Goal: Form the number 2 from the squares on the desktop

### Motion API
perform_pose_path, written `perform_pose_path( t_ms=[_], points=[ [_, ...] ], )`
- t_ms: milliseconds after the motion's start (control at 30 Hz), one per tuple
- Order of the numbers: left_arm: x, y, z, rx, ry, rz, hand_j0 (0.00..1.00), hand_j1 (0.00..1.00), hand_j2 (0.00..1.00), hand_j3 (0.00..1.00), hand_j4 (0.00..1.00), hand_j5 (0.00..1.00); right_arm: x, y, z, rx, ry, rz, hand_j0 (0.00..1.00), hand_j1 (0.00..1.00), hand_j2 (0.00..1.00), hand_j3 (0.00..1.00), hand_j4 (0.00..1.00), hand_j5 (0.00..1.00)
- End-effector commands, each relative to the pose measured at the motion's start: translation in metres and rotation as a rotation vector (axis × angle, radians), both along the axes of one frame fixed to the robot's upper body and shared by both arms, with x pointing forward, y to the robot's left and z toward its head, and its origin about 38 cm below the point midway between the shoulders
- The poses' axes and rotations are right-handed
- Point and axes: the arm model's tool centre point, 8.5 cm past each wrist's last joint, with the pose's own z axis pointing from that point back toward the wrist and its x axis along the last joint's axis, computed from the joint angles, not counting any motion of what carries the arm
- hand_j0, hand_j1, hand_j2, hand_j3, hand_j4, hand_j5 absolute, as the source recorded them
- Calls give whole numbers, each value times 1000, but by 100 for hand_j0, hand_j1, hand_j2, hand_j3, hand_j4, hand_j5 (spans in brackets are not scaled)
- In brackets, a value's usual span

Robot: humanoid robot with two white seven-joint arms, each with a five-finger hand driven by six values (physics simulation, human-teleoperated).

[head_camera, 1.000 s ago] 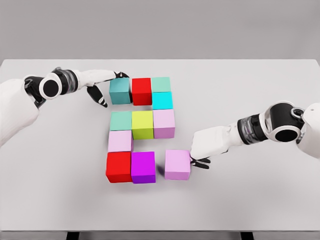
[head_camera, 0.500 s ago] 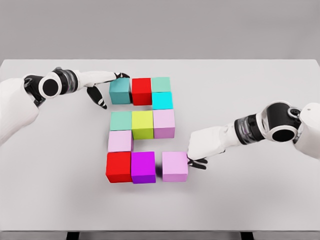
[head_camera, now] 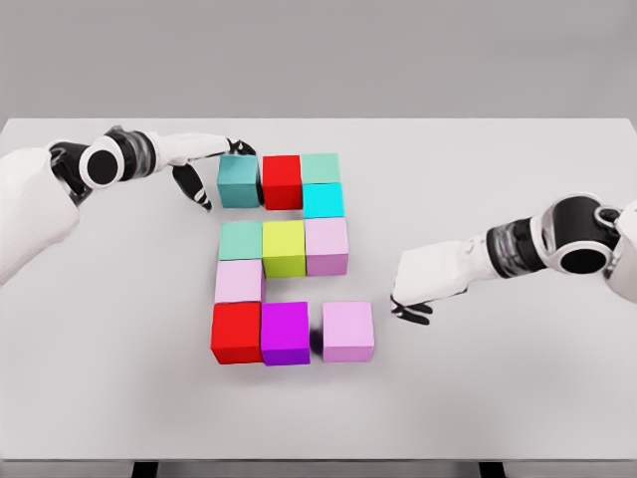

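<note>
the squares (head_camera: pixel 284 257) are sitting mid-counter (head_camera: pixel 518 398), unmarked, nearly forming a 2. the left hand (head_camera: pixel 204 169) is touching the teal cube (head_camera: pixel 239 180), fingers loose, gripping nothing. the right hand (head_camera: pixel 423 284) is hovering beside the lilac cube (head_camera: pixel 347 331), empty, fingers relaxed.

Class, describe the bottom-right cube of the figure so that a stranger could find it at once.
Start at the block figure in the middle of the white table and go to its bottom row. After the red cube and the purple cube comes the pale pink cube, the only one standing off by a small gap.
</note>
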Motion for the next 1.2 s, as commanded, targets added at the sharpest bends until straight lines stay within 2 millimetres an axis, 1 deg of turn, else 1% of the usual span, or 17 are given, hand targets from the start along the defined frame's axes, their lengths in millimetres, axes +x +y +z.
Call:
perform_pose_path(
  t_ms=[0, 133, 167, 233, 500, 633, 900, 1167],
  points=[
    [0, -1, 0, -1, -1, 0, 97, 97, 97, 97, 97, 97, -4, -1, 2, 2, 3, 6, 12, 12, 12, 12, 12, 12],
    [0, -1, 0, -3, -3, -1, 97, 97, 97, 97, 97, 97, -16, 5, 1, 7, 16, 45, 12, 12, 12, 12, 12, 12],
    [0, -1, 1, -4, -3, -1, 97, 97, 97, 97, 97, 97, -19, 6, -2, 3, 26, 53, 12, 12, 12, 12, 12, 12],
    [-1, -1, 0, -3, -2, -4, 97, 97, 97, 97, 97, 97, -21, 7, -3, 10, 42, 52, 12, 12, 12, 12, 12, 12],
    [-2, 0, 0, -2, 1, -12, 97, 97, 97, 97, 97, 97, -24, 5, -5, 6, 55, 52, 12, 12, 12, 12, 12, 12],
    [-4, -1, -1, -1, 3, -21, 97, 97, 97, 97, 97, 97, -26, 9, -9, 8, 66, 61, 12, 12, 12, 12, 12, 12],
    [-5, -2, -2, -4, 4, -37, 97, 97, 97, 97, 97, 97, -27, 12, -9, 12, 68, 68, 12, 12, 12, 12, 12, 12],
    [-2, 3, -1, 1, -2, -17, 97, 97, 97, 97, 97, 97, -27, 21, -10, 24, 69, 85, 12, 12, 12, 12, 12, 12]
  ],
)
